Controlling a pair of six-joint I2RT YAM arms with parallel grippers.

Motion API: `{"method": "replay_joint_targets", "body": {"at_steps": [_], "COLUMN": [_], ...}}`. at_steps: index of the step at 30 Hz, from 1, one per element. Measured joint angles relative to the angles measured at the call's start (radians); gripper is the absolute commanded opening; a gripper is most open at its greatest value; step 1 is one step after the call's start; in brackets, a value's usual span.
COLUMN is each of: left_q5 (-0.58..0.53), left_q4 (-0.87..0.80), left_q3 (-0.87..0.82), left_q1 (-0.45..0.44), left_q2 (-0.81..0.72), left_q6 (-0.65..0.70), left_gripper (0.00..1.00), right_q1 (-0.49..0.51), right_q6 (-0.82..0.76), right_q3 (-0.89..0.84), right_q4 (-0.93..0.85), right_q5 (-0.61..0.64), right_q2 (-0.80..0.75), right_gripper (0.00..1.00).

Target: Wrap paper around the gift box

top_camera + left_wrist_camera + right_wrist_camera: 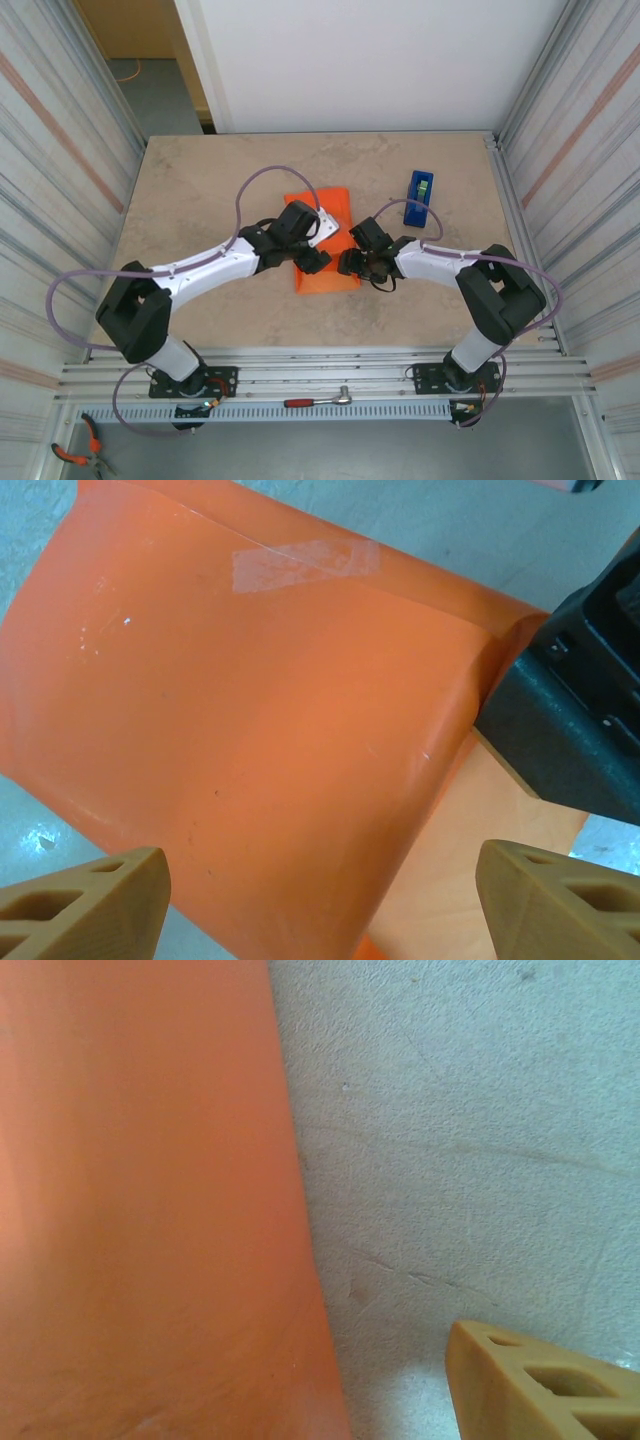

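Observation:
The orange paper (322, 262) lies mid-table, folded into a parcel, with both grippers at it. From the left wrist it is a smooth rounded fold (250, 730) with a strip of clear tape (305, 565) across its seam. The gift box is hidden under the paper. My left gripper (312, 258) (325, 920) hangs just above the parcel with its tan fingers (90, 900) wide apart and nothing pinched. My right gripper (352, 262) sits at the parcel's right edge. One of its fingers (540, 1385) stands over bare table, apart from the paper (150, 1210); the other is hidden.
A blue tape dispenser (418, 197) stands behind the right gripper. The right gripper's black body (590, 680) crowds the parcel's end in the left wrist view. A red-handled ratchet (318, 401) lies on the front rail. Ribbed walls close in both sides.

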Motion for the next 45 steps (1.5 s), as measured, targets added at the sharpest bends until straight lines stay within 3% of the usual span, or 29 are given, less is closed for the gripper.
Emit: {"method": "replay_joint_targets", "body": {"at_steps": [26,35,39,45], "left_q5": [-0.262,-0.296,-0.290,-0.222], "left_q4": [0.123,0.156,0.151,0.129], "left_q3": [-0.042,-0.061,-0.066,-0.060], "left_q1": [-0.071,-0.086,-0.086,-0.054], "left_q2": [0.154,0.156,0.138,0.008], "left_q6": [0.103,0.102,0.098,0.023], "left_gripper": [0.74,0.74,0.78,0.85], "right_q1": [-0.028,-0.040,-0.040,-0.053], "right_q6": [0.001,-0.003,-0.007,-0.029], "right_q3": [-0.142,-0.159,-0.158,-0.154], "right_q4": [-0.041,0.003,0.021,0.019], "right_q5": [-0.017,-0.087,-0.107,-0.116], "right_q2": [-0.237,-0.222,-0.211,-0.208], "right_gripper": [0.67,0.65,0.73,0.75]}}
